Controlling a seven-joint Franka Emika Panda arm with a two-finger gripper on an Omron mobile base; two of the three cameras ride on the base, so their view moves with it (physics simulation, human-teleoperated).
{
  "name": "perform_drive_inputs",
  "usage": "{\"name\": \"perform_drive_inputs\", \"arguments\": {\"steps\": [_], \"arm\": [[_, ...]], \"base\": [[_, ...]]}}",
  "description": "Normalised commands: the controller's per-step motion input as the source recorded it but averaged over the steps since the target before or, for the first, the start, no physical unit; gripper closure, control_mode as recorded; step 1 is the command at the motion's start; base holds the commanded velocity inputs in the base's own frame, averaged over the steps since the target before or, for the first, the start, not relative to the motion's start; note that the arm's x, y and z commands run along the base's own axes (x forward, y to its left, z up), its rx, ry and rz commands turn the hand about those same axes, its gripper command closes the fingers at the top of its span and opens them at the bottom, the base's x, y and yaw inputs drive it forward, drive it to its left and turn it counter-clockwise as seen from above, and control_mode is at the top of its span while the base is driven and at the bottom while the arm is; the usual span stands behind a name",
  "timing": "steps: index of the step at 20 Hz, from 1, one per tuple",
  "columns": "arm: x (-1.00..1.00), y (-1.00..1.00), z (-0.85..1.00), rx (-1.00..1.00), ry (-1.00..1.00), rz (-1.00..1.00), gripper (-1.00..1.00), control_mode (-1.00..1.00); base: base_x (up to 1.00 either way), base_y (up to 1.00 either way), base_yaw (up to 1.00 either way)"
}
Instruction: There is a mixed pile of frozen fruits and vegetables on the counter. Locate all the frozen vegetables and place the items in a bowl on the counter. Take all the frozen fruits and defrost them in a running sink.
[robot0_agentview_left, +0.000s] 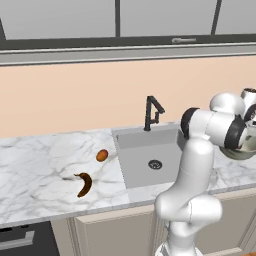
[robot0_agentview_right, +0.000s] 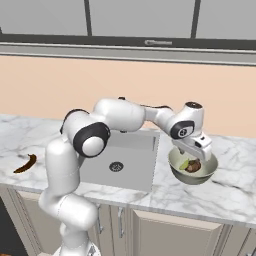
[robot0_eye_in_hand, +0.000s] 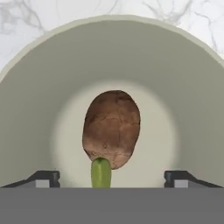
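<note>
Gripper (robot0_eye_in_hand: 112, 178) hanging over the bowl (robot0_eye_in_hand: 43, 87) with jaws spread wide; green piece (robot0_eye_in_hand: 101, 173) and brown ball (robot0_eye_in_hand: 112, 127) lying inside, touching; 2 fruits sitting left of the sink (robot0_agentview_left: 150, 160), awaiting defrost.

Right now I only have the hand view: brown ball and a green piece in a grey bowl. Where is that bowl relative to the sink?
Observer: The bowl sits on the counter just right of the sink, seen from the right base view.
Operator: Fruits in the sink yet?
Observer: No. The orange ball lies on the counter left of the sink.
Operator: And the banana-shaped one?
Observer: The curved brown piece lies nearer the counter's front edge than the orange ball, apart from it.
Operator: Water running?
Observer: I see no stream under the faucet; the basin looks dry.
</note>
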Motion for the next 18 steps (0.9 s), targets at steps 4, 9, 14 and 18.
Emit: {"name": "perform_drive_inputs", "arguments": {"steps": [4, 9, 14, 18], "arm": [[-0.01, 0.12, 0.16, -0.02, 0.0, -0.03, -1.0, -1.0], [-0.07, 0.1, 0.3, 0.0, 0.03, -0.02, -1.0, -1.0], [-0.07, 0.27, 0.44, -0.01, 0.07, 0.0, -1.0, -1.0], [-0.13, 0.25, 0.37, -0.01, 0.04, 0.01, -1.0, -1.0]], "base": [[0.0, 0.0, 0.0], [0.0, 0.0, 0.0], [0.0, 0.0, 0.0], [0.0, 0.0, 0.0]]}}
